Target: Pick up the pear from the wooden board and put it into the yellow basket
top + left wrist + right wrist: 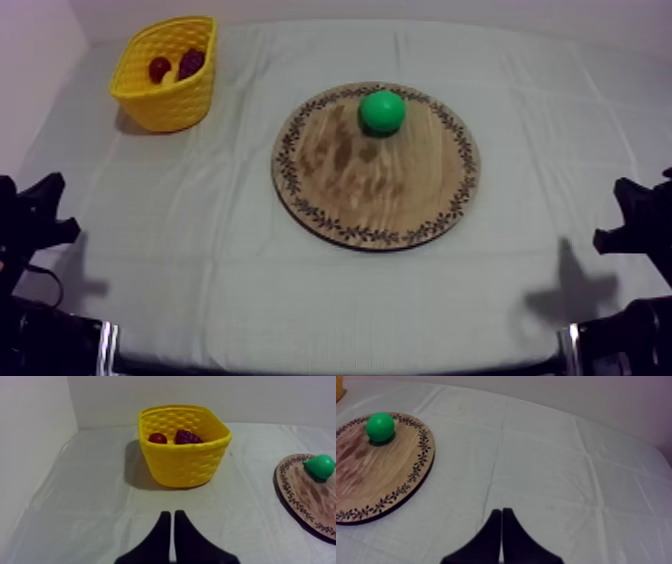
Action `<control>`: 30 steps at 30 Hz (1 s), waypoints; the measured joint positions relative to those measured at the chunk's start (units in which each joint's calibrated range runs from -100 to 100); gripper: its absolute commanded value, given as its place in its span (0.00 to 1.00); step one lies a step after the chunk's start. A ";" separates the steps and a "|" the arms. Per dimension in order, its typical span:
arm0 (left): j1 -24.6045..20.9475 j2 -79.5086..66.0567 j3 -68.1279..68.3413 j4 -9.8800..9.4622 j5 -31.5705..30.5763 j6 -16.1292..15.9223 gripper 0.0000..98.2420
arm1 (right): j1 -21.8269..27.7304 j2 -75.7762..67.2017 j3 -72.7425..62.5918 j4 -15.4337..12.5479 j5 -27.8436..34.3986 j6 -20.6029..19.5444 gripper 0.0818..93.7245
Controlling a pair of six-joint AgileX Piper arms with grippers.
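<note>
The pear point(382, 111) is sitting on the wooden board point(390, 195), close to the far edge of it and just inside the patterned rim. It is lying free, with nothing touching it but the wood beneath. The board is lying flat on the grey-white cloth point(200, 270) around the middle of the table, a little toward your right side.

The yellow basket point(172, 98) is standing upright at the far left corner of the table, well apart from the board. Inside it you are seeing a small red fruit point(159, 68) and a bunch of grapes point(191, 63), side by side, the red fruit on the outer side and the grapes on the side nearer the board.

Your left gripper point(172, 514) is held up in the air at the left edge of the table and pointing toward the basket across bare cloth. Its two black fingers are lying pressed together as a narrow wedge and are holding nothing.

Your right gripper point(501, 511) is held up in the air at the right edge, with the board and the pear off to one side ahead of it. Its fingers are likewise lying together in a wedge, gripping nothing. Both grippers are sitting well apart from the pear.
</note>
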 measured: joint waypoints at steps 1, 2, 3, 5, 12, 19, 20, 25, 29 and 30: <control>0.05 0.00 0.00 0.00 0.00 0.00 0.00 | 0.00 0.00 0.00 0.00 0.00 0.00 0.00; 0.05 0.00 0.00 0.00 0.00 0.17 0.00 | 0.00 0.00 0.00 0.00 0.00 0.00 0.00; 0.05 0.00 0.00 0.00 0.00 0.58 0.00 | 0.00 0.00 0.00 0.00 0.00 0.00 0.00; 0.05 0.00 0.00 0.00 0.03 0.58 0.00 | 0.00 0.00 0.00 0.00 0.00 0.00 0.00; 0.05 0.00 -0.04 -0.11 0.03 0.11 0.00 | 0.00 0.00 0.00 0.00 0.00 0.00 0.00; 0.17 0.00 -0.23 -0.11 0.50 0.33 0.00 | 0.00 0.00 0.00 0.00 0.00 0.00 0.00; 0.39 0.00 -0.26 -0.16 0.50 0.58 0.00 | 0.00 0.00 0.00 0.00 0.00 0.00 0.00; 1.91 0.03 -0.41 -0.32 0.71 1.12 0.00 | 0.00 0.00 0.00 0.00 0.00 0.00 0.00; 3.96 2.11 -1.33 -2.76 -0.06 2.19 0.00 | 0.00 0.00 0.00 0.00 0.00 0.00 0.00; 4.34 3.20 -1.68 -3.69 -0.78 2.73 0.00 | 0.00 0.00 0.00 0.00 0.00 0.00 0.00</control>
